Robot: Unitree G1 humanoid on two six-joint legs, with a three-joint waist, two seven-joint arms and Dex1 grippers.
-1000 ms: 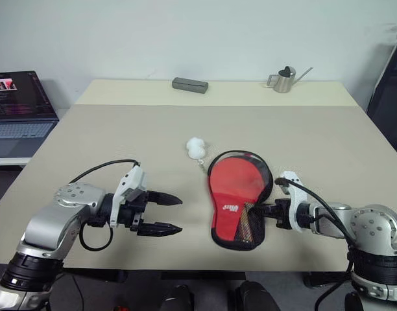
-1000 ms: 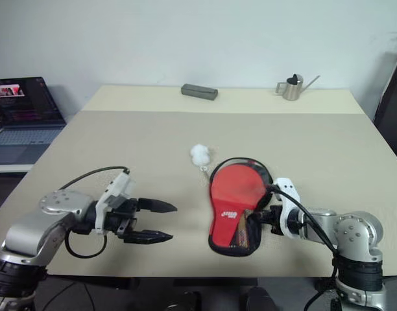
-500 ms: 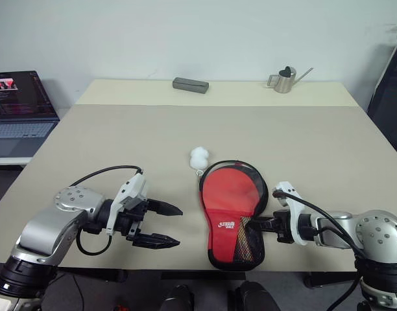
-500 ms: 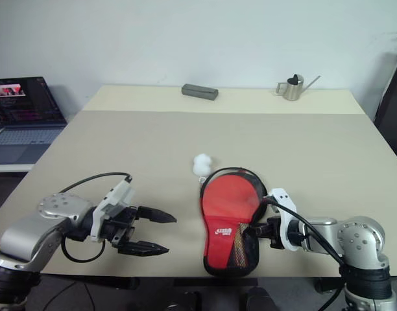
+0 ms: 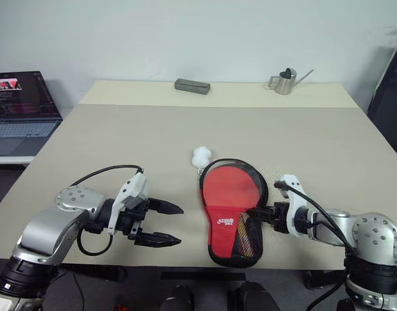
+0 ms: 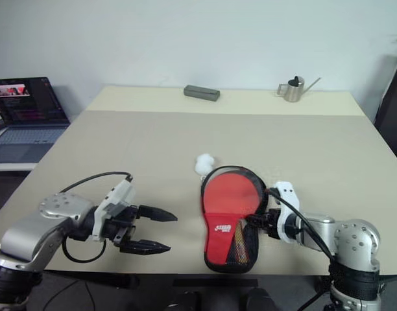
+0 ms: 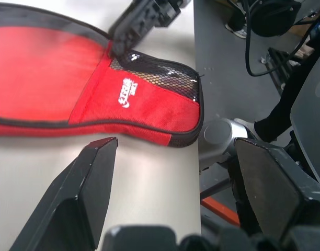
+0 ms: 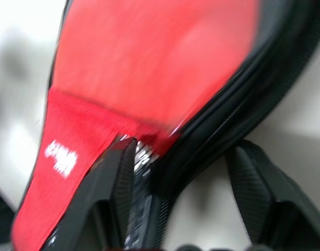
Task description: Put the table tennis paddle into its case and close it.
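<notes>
We see the case (image 5: pixel 233 210) lying near the table's (image 5: pixel 328 149) front edge, a little right of the middle, red side up with its mesh panel toward that edge. The round end points to the far edge and the narrow end nearly reaches the front edge. Its white pom-pom (image 5: pixel 200 155) rests on the table just beyond the round end, toward the far edge. We cannot make out the paddle apart from the case; the red round area fills the case's wide part.

Our right gripper (image 5: pixel 255 214) sits at the case's right side near the narrow end, its jaws parted, one finger over the mesh edge and the other outside the black rim, as the right wrist view (image 8: pixel 165 204) shows. Whether the fingers press the fabric we cannot tell.

Our left gripper (image 5: pixel 166 224) hovers near the front edge, left of the case and apart from it, jaws spread wide and holding nothing, pointing toward the case.

Along the far edge lie a grey block (image 5: pixel 191 85) near the middle and a small metal watering can (image 5: pixel 285 81) toward the far right corner. A laptop (image 5: pixel 20 110) stands off the table's left side. Nothing lies between either gripper and the case.
</notes>
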